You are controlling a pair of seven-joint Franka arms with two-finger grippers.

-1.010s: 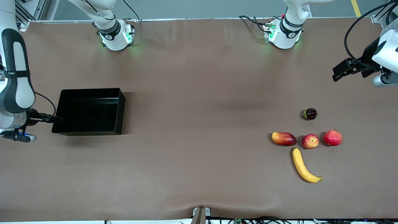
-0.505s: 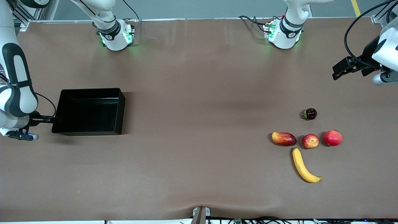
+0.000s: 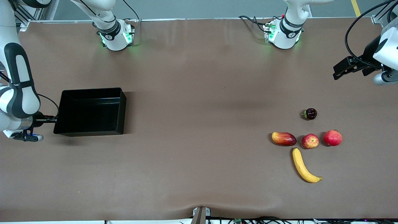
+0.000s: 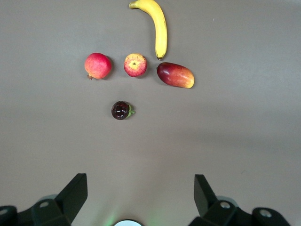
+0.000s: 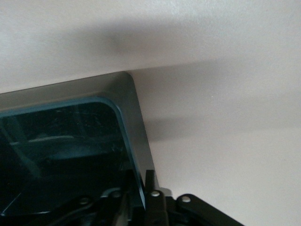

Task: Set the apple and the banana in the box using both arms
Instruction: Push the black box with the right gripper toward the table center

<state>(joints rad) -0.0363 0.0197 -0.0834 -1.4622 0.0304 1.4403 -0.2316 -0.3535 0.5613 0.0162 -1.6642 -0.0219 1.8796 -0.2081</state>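
Right hand (image 3: 52, 118) grips the box (image 3: 90, 124) wall at frame left; left hand (image 3: 345, 67) hovers released; apple (image 3: 310, 141) and banana (image 3: 303, 165) remain unpicked.

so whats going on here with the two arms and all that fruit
The right gripper has clamped onto the wall of the empty black box at the right arm's end of the table. The left gripper hangs open above the table at the left arm's end. No fruit is in the box yet: the apple sits between a mango and a pomegranate, with the banana nearer the front camera and a small dark fruit farther from it.
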